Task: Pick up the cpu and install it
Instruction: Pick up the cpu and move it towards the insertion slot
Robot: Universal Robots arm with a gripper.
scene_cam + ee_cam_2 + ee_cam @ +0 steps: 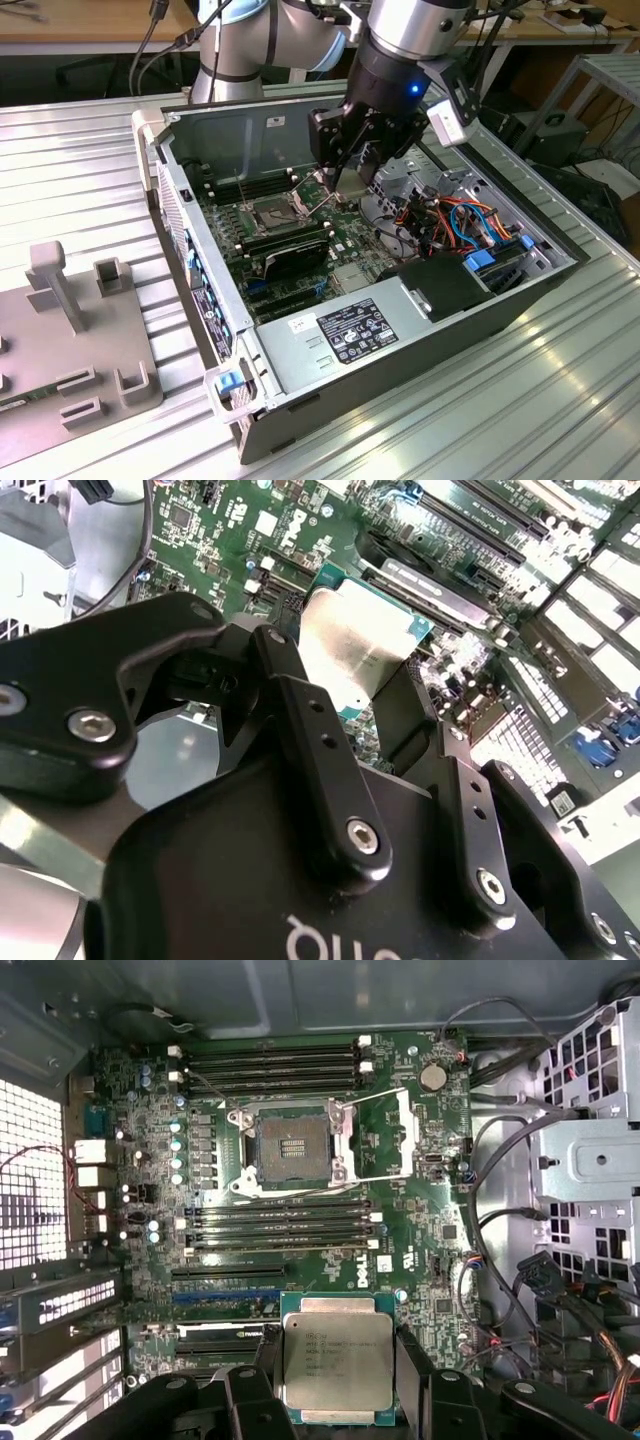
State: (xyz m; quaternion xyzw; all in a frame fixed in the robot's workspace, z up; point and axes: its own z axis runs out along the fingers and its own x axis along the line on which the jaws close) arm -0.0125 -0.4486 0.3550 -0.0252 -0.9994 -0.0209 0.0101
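**Desk:** Walk me across from the exterior view's left. How far along are you?

**Operator:** At the far left I see a grey plastic fixture plate (70, 330) on the ribbed aluminium table (60, 170), and I have nothing to do there. Next is the open metal computer case (250, 130), with the green motherboard (430, 1210) lying flat inside it. The square metal-framed socket (293, 1148) is bare, and its hinged frame is swung aside.

**Desk:** And the chip?

**Operator:** The pickup is done. My tool (352, 178) is clenched on the cpu (330, 1365), a small thin square chip with a grey metallic face, with one finger on each side. It hangs above the board, well apart from the socket, so I judge the seating is not yet done.

**Desk:** Is anything in the way?

**Operator:** Long black memory sticks (275, 1225) lie between the chip and the socket, low on the board. Towards the exterior view's right, orange and blue cables (465, 225) bunch up near the tool's body. Beyond them sits a silver-grey labelled power supply box (350, 330). The raised socket frame is my main worry.
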